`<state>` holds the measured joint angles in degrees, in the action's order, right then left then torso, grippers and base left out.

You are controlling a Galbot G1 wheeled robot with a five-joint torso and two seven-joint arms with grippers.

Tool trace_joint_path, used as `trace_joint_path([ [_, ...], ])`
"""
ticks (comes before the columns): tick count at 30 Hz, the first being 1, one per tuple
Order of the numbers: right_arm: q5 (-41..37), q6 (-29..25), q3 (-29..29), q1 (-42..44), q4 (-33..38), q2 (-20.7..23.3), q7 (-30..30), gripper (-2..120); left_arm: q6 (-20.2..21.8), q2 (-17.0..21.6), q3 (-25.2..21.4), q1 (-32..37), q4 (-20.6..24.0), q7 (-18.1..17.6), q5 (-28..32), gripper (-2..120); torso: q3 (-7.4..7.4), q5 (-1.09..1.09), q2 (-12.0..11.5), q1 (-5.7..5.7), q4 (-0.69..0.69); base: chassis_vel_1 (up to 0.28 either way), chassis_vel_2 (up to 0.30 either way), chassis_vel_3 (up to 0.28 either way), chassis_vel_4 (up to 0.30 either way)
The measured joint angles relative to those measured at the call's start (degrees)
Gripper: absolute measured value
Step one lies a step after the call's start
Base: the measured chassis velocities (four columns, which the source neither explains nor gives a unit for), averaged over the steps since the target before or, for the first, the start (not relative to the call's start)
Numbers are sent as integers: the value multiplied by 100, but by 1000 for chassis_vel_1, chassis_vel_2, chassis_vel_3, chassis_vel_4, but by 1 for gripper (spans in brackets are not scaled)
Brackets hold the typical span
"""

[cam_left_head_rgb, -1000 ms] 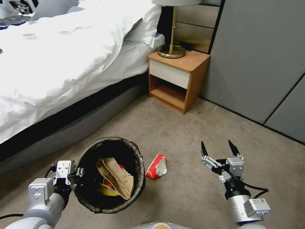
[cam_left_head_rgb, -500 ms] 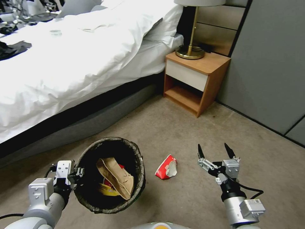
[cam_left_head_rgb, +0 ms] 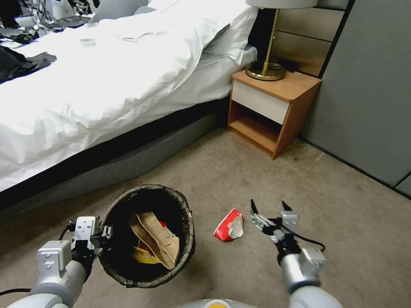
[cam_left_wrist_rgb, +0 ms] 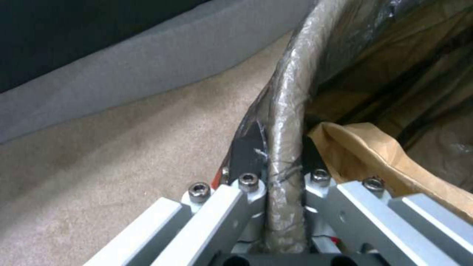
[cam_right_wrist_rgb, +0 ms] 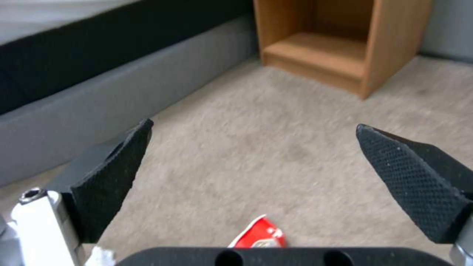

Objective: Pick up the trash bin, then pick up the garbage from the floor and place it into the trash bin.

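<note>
The trash bin (cam_left_head_rgb: 112,204), round with a dark bag liner over its rim, hangs at the lower left, and my left gripper (cam_left_head_rgb: 104,238) is shut on its rim (cam_left_wrist_rgb: 286,122). Inside the bin lie a brown paper bag (cam_left_head_rgb: 156,237), a yellow wrapper (cam_left_head_rgb: 143,256) and a bit of red. A red-and-white packet of garbage (cam_left_head_rgb: 229,225) lies on the carpet right of the bin. My right gripper (cam_left_head_rgb: 268,206) is open just right of the packet and a little above it. The right wrist view has the packet (cam_right_wrist_rgb: 258,238) low between the spread fingers (cam_right_wrist_rgb: 118,173).
A bed with a white duvet (cam_left_head_rgb: 107,77) and grey base (cam_left_head_rgb: 128,164) runs along the left. A wooden nightstand (cam_left_head_rgb: 274,107) with a brass lamp (cam_left_head_rgb: 266,70) stands at the back. A grey wall (cam_left_head_rgb: 372,94) closes the right. Beige carpet (cam_left_head_rgb: 334,205) lies open to the right.
The camera has turned, shifting the room rightward in view. My right gripper has dropped and moved left toward the red-and-white packet. The left gripper still holds the bin.
</note>
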<state>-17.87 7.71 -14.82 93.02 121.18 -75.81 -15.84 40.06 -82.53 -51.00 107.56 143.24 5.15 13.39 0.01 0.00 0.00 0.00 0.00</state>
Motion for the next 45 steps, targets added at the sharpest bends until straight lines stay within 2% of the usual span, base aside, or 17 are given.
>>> trace_joint_path([
  [5,-406,214,246,-396,-362,-1,-217,100,0,-19,-2,18,0,-8,-10,1,0,0,0,0,-1,0,0,0,0],
  [7,-722,364,440,-706,-764,-46,-395,100,1,-25,-1,34,0,-13,-22,1,0,2,0,0,0,0,0,0,0],
  [25,-1547,577,886,-1644,-2216,-262,-805,100,14,21,-1,93,0,-21,-47,1,0,0,0,0,0,0,0,0,0],
  [31,-1978,683,1042,-2509,-3283,-459,-1094,100,17,63,-2,121,0,-22,-47,1,-1,1,0,0,0,0,0,0,0],
  [35,-2233,713,1124,-2827,-3677,-524,-1252,100,19,68,-5,127,0,-23,-47,1,0,1,0,0,0,0,0,0,0],
  [45,-2335,731,1213,-3127,-4179,-650,-1406,100,18,69,-9,123,0,-23,-41,1,0,0,0,1,0,0,0,0,0],
])
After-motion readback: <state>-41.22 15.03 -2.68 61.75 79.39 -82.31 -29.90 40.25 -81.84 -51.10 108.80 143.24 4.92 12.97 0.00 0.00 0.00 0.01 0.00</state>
